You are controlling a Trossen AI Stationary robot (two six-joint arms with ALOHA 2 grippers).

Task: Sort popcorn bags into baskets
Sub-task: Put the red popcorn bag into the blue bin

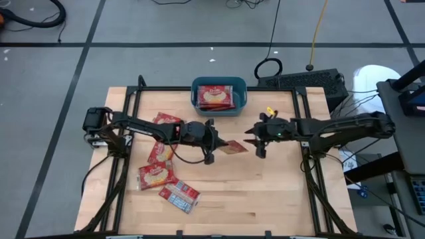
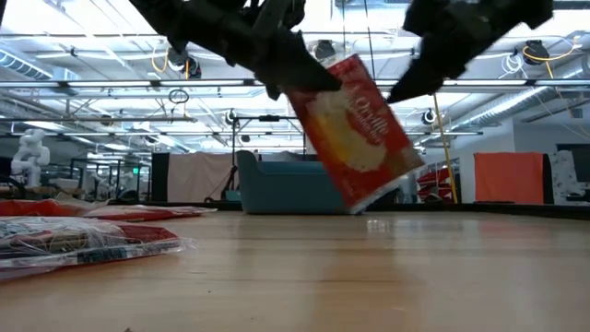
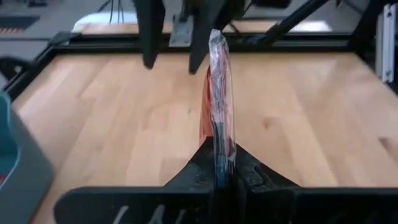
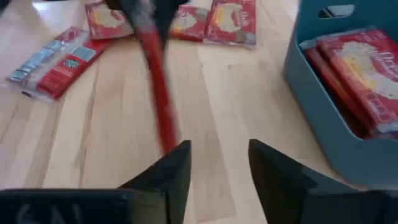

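Note:
My left gripper (image 1: 214,142) is shut on one red popcorn bag (image 1: 234,147) over the table's middle. The bag shows tilted in the low view (image 2: 361,136) and edge-on in the left wrist view (image 3: 217,106). My right gripper (image 1: 255,141) is open, facing the bag's free end from the right with a small gap. In its wrist view (image 4: 217,165) the bag (image 4: 158,106) stands just outside one finger. The teal basket (image 1: 198,99) at the far edge holds several bags (image 1: 216,97). Several more bags (image 1: 158,174) lie flat on the left of the table. My left gripper pinches the bag's short end (image 3: 219,152) between its two fingers, coming level from the table's left. The fingers lie in line with the bag's length. The bag is lifted clear of the table, standing on edge and tilted, its free end (image 2: 369,198) pointing down toward the right arm.
Bags lie left of the middle (image 4: 56,62) (image 4: 230,18), one showing its red-white-bluish back (image 1: 179,196). The basket (image 4: 336,124) is just beyond the right gripper, toward the far edge. A black frame runs around the table (image 1: 312,179). Bare wood shows at the near right (image 1: 265,192).

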